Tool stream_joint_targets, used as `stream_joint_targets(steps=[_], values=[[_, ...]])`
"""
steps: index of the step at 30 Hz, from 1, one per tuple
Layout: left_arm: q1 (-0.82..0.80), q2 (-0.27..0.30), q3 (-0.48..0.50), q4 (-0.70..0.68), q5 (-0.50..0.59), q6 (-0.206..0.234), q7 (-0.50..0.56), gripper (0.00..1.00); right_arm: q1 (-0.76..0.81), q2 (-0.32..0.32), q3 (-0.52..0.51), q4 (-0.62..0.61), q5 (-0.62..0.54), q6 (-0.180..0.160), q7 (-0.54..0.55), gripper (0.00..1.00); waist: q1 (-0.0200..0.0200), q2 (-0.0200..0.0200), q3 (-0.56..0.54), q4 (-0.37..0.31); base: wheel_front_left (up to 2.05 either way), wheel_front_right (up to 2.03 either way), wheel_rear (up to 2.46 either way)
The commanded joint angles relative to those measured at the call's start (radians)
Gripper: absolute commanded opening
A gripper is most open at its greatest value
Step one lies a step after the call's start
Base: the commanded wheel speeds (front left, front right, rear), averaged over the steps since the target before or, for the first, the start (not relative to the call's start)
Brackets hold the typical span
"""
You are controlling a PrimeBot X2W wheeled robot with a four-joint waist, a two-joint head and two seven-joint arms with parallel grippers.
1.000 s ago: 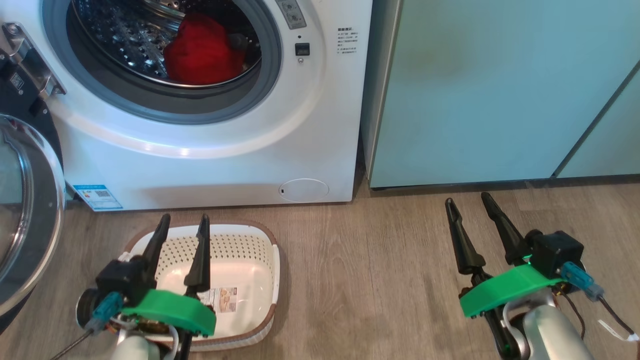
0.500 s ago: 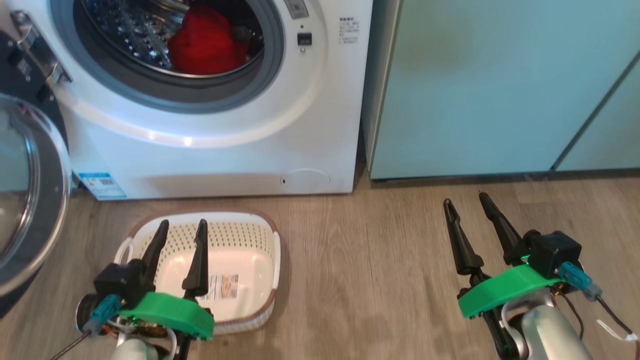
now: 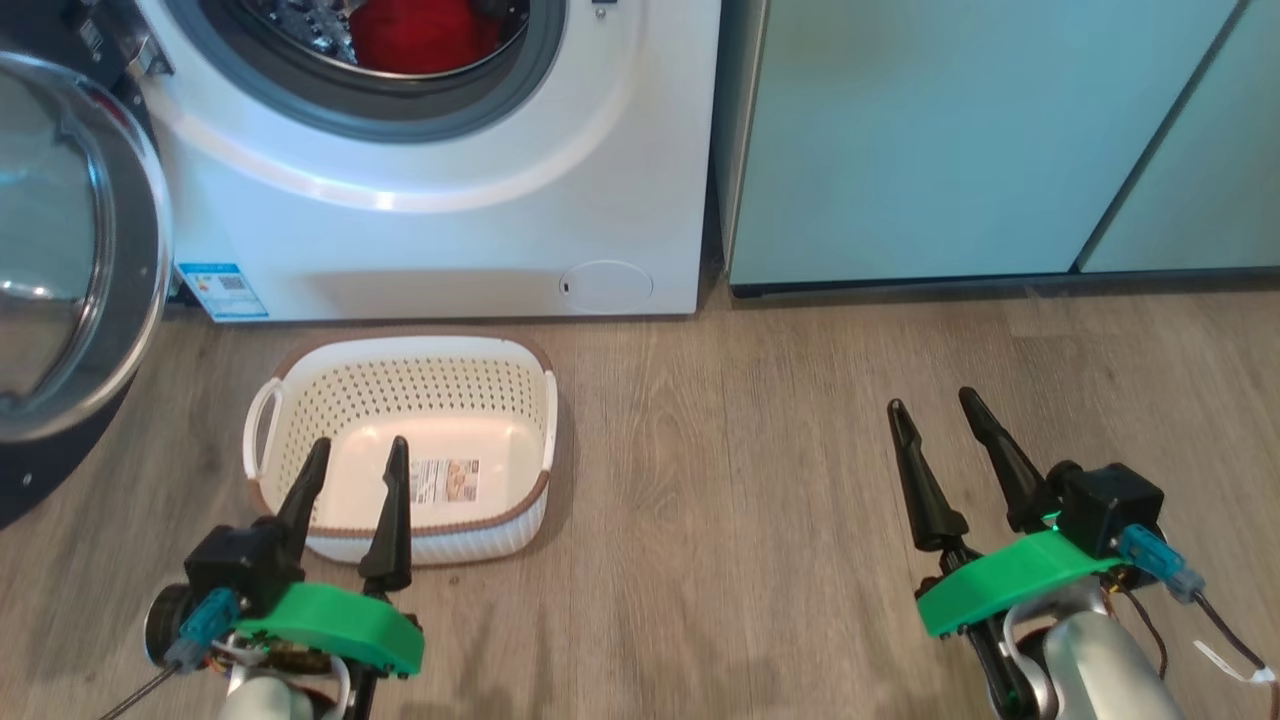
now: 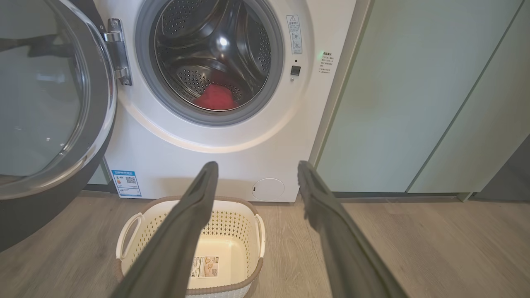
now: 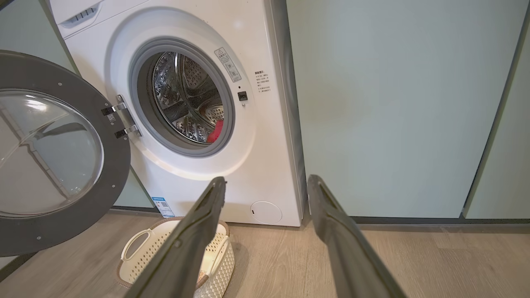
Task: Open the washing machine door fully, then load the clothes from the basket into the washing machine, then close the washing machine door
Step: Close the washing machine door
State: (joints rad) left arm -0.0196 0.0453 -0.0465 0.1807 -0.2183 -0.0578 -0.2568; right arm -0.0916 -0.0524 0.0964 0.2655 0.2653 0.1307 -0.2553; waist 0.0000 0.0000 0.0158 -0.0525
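Observation:
The white washing machine [image 3: 440,230] stands at upper left with its round black-rimmed door [image 3: 70,250] swung wide open to the left. The red clothes [image 3: 425,35] lie inside the drum, also seen as clothes [image 4: 215,97] low in the drum. On the floor before the machine sits the white basket [image 3: 290,400] with brown rim, holding nothing but its label sticker. My left gripper [image 3: 355,455] hangs open over the basket's near edge. My right gripper [image 3: 932,405] is open over bare floor at lower right, holding nothing.
Pale teal cabinets [image 3: 960,140] stand right of the machine. Wood-look floor [image 3: 720,480] spreads between the basket and my right gripper. The open door [image 5: 54,161] juts out to the left of the basket.
The whole head view has shifted: machine, basket and cabinets sit higher and farther off, so the camera has drawn back. Both grippers stay open in the same places.

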Motion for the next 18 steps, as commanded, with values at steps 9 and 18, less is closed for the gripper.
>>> stream_joint_targets(steps=[9,18], values=[[-0.04,0.005,0.028,-0.03,0.017,0.011,-0.005,1.0,-0.034,0.002,0.023,-0.019,0.003,0.0,-0.006,1.0,0.0,0.0,0.0,0.003,-0.42,0.42,0.0],[-0.037,0.005,0.019,-0.031,0.021,0.017,-0.005,1.0,-0.035,0.002,0.023,-0.014,0.002,0.0,-0.006,1.0,0.0,0.0,-0.004,0.003,0.0,0.0,0.0]])
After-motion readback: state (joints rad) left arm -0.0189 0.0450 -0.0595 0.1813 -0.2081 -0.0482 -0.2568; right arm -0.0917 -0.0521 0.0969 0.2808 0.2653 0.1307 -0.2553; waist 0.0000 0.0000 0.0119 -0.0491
